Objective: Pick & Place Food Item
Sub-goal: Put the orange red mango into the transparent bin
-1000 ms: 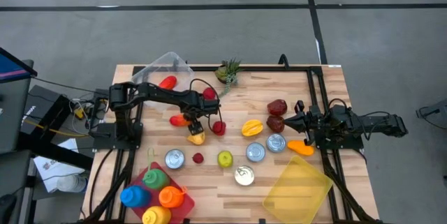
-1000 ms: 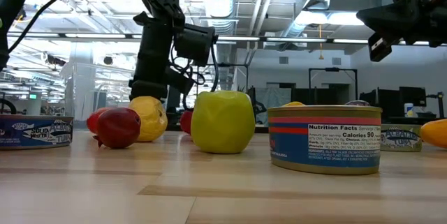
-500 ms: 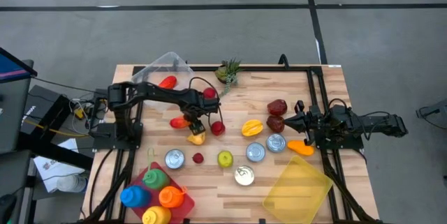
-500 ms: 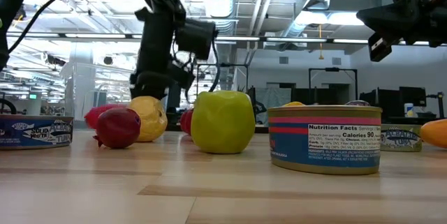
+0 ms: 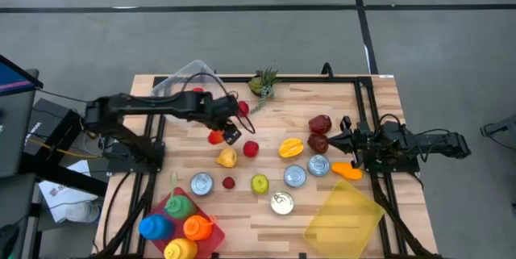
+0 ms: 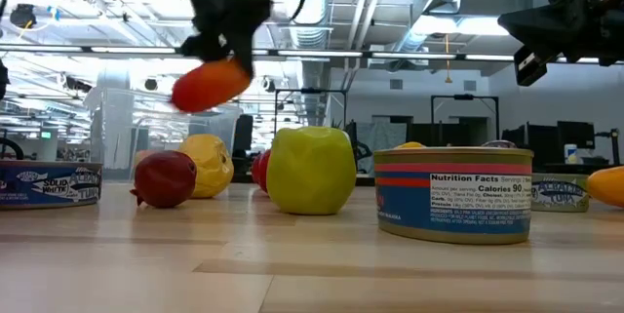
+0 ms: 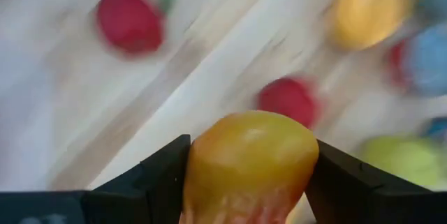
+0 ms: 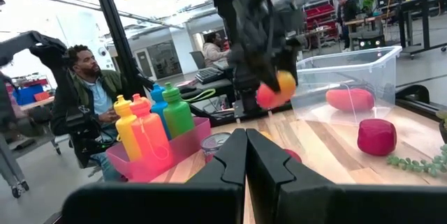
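lifted off the table, orange-red fruit (image 6: 210, 83) sits between left gripper (image 5: 228, 132) fingers

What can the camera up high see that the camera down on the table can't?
Only the high view shows the yellow tray, the bottle rack and the little plant. Only the low view shows the tuna can's label and the room behind. Both show the left gripper holding the orange-red fruit above the table, plus the green apple.
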You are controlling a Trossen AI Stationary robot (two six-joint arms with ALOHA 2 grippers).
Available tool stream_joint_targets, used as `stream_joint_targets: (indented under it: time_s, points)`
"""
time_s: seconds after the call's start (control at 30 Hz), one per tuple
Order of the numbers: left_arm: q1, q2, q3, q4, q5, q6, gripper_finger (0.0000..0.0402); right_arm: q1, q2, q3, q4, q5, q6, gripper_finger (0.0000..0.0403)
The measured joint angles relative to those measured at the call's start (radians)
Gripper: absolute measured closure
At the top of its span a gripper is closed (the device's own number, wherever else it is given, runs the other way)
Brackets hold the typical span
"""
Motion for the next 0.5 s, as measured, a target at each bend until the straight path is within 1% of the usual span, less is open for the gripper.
stream_joint_targets:
  time_s: [0.13, 0.2, 0.27, 0.3, 0.37, 0.43, 0.47, 0.5]
  points:
    - [-0.026, -0.089, 0.0, 0.106, 0.004, -0.044, 0.0169, 0.0, -0.002, 0.0, 0.0, 0.0, 0.0, 0.0403]
    - [-0.04, -0.123, 0.001, 0.188, 0.007, -0.059, 0.0169, 0.0, 0.004, 0.0, 0.004, 0.0, 0.0, 0.0403]
    - [-0.053, -0.143, 0.0, 0.237, 0.015, -0.07, 0.0169, 0.0, 0.007, 0.0, 0.001, 0.0, 0.0, 0.0403]
    - [-0.065, -0.159, 0.0, 0.295, 0.016, -0.075, 0.0169, 0.0, 0.011, 0.0, 0.004, 0.0, 0.0, 0.0403]
    - [-0.081, -0.182, -0.001, 0.358, 0.031, -0.085, 0.0169, 0.0, 0.012, 0.0, -0.015, -0.001, 0.0, 0.0403]
    - [-0.103, -0.211, 0.0, 0.467, 0.048, -0.092, 0.0169, 0.0, 0.017, 0.0, -0.025, 0.002, 0.0, 0.0403]
    - [-0.111, -0.218, 0.0, 0.484, 0.045, -0.097, 0.0169, 0.0, 0.016, 0.0, -0.035, 0.0, 0.0, 0.0403]
    - [-0.117, -0.223, 0.0, 0.543, 0.045, -0.097, 0.0169, 0.0, 0.02, 0.0, -0.031, 0.0, 0.0, 0.0403]
